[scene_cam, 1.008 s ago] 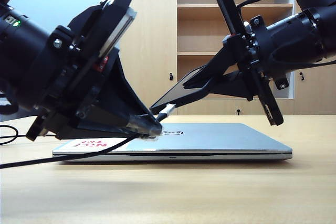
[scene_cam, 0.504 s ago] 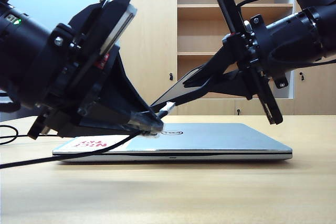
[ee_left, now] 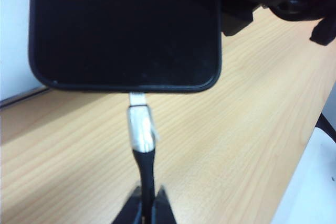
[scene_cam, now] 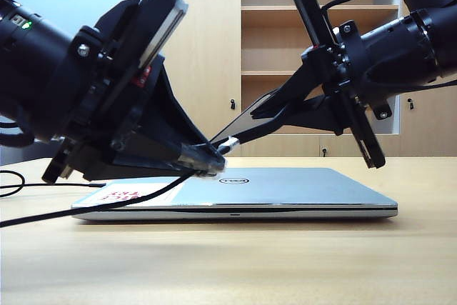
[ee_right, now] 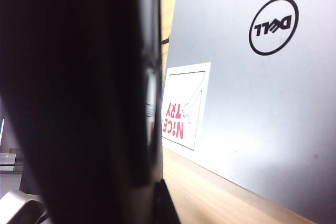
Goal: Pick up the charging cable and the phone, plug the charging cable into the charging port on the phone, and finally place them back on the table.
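Observation:
The phone [ee_left: 126, 30], a black glossy slab, is held tilted above the laptop by my right gripper [scene_cam: 260, 113], which is shut on it. In the right wrist view a dark blurred shape fills the left half of the frame, with the laptop lid beside it. My left gripper [ee_left: 148, 209] is shut on the black charging cable [ee_left: 146, 174] just behind its silver plug [ee_left: 140, 129]. The plug's tip meets the phone's lower edge at the port; how deep it sits I cannot tell. In the exterior view the left gripper [scene_cam: 208, 158] hovers just over the laptop lid, with the plug [scene_cam: 228, 146] at the phone [scene_cam: 246, 121].
A closed silver laptop [scene_cam: 285, 191] with a pink-lettered sticker [ee_right: 184, 108] lies on the tan table [scene_cam: 228, 262] under both grippers. The cable's slack [scene_cam: 86, 208] trails off to the left. A wooden shelf cabinet [scene_cam: 285, 33] stands behind.
My left gripper's tip has risen a little off the laptop lid, lifting the plug toward the phone's lower edge. The right arm and phone have stayed put.

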